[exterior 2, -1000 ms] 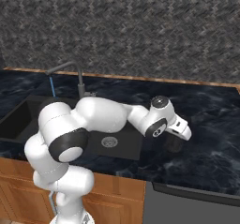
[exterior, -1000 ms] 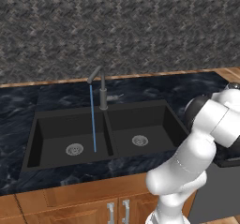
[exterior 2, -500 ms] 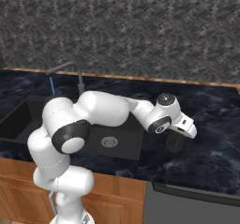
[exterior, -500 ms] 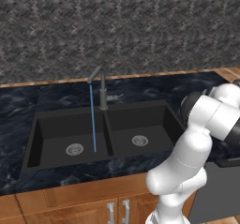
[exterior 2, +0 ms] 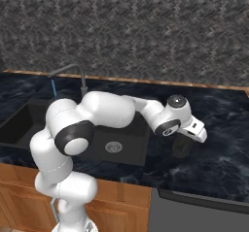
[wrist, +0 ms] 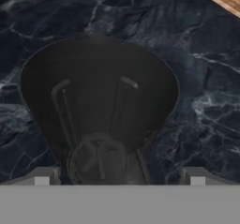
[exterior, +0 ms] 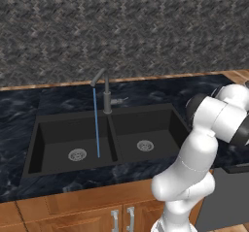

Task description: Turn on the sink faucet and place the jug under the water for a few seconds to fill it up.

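From the left base view, the sink faucet (exterior: pixel 105 91) stood behind the divider of the sink (exterior: pixel 104 139), and the water (exterior: pixel 96 124) ran in a thin blue line into the left basin.

From the right base view, the gripper (exterior 2: pixel 187 135) hung over the counter (exterior 2: pixel 219 148) to the right of the sink, directly above the jug (exterior 2: pixel 182 146) — the jug stood on the stone, well apart from the stream.

In the hand view, the jug's open mouth lay just below, with the fingertips (wrist: pixel 41 176) low on both sides, spread narrower than its rim and holding nothing. A descent could land a finger on the rim and tip the jug; a light grip might let it slip.
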